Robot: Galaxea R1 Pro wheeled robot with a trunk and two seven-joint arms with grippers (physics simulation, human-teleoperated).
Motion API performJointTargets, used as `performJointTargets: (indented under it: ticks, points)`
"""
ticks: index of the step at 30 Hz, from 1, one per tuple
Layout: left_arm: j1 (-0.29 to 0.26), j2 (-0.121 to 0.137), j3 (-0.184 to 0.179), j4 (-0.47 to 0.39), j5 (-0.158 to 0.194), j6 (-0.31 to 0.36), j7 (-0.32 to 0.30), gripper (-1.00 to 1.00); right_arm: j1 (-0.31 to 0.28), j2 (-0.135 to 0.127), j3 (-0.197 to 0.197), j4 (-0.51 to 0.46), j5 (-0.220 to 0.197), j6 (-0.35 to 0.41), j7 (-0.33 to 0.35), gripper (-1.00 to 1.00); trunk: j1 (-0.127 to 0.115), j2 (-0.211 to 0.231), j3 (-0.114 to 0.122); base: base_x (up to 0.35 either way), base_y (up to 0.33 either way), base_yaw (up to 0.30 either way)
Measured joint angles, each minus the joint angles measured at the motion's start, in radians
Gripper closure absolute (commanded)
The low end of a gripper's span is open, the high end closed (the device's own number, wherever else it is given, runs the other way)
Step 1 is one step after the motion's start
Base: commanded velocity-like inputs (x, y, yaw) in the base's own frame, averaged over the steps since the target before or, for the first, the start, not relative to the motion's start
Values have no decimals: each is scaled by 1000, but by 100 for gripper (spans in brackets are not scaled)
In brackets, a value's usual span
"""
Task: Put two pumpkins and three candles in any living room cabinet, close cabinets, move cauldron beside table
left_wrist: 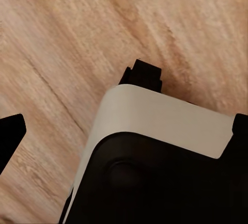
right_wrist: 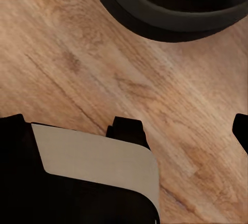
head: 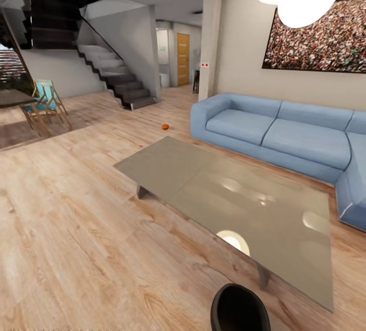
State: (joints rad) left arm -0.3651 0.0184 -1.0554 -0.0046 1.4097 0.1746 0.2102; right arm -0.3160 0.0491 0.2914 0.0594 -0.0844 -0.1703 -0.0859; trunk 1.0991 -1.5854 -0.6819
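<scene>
You are looking over the living room with the cauldron (head: pixel 240 309) sitting on the floor near the table (head: pixel 239 204), one pumpkin (head: pixel 165 126) lying beyond it waiting for pickup, and I cannot tell either gripper's state.

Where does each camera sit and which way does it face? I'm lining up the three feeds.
Head view: high on the robot, facing forward and down over the coffee table, blue sofa, a pumpkin and the cauldron.
Left wrist view: by the left arm, facing down at the wood floor; the robot's pale base shows.
Right wrist view: facing down at the floor and cauldron rim; base shows.
Shared: cauldron, floor.
</scene>
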Motion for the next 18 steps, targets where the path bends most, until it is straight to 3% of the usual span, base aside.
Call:
performJointTargets:
  ticks: [18]
  points:
    - [0,0,0,0,2,-3,0,-100,0,-3,0,0,1,1,0,-100,0,0,20,0,0,229]
